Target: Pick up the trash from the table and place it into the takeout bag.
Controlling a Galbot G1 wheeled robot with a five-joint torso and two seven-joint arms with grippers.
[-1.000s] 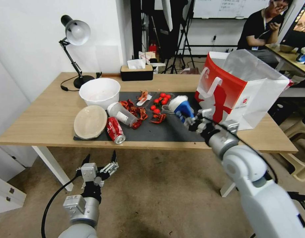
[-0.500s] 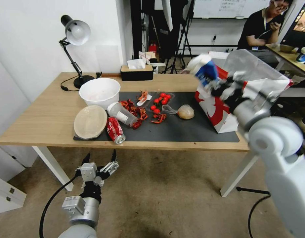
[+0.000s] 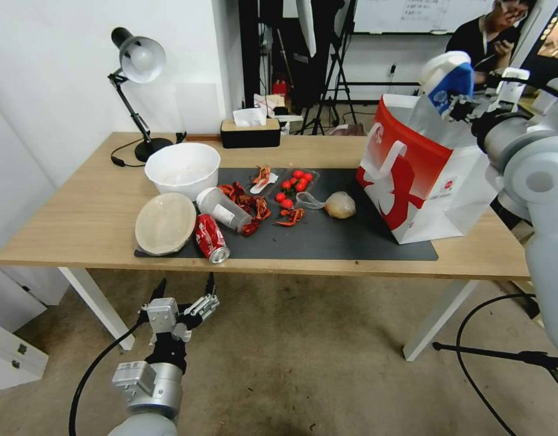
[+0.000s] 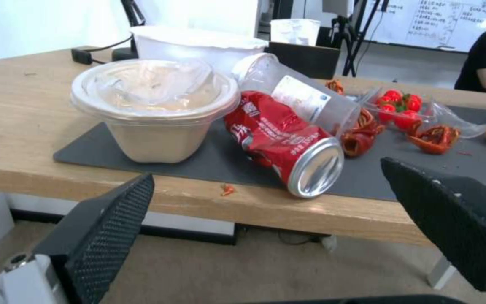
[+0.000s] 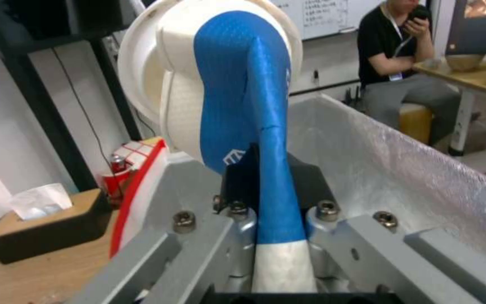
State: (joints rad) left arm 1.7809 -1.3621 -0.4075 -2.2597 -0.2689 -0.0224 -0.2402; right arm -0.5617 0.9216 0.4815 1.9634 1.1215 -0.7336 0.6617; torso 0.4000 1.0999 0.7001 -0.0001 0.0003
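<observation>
Head view: right pincer (image 3: 457, 104) grasping squashed blue cup (image 3: 449, 79) over takeout bag (image 3: 424, 175); left pincer (image 3: 183, 295) released below table (image 3: 73, 224).

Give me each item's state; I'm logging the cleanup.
blue paper cup: crushed, held over the bag
right gripper: shut on the cup
left gripper: open, below the table edge
takeout bag: upright, open
red soda can: dented, on its side
clear plastic cup: on its side
</observation>
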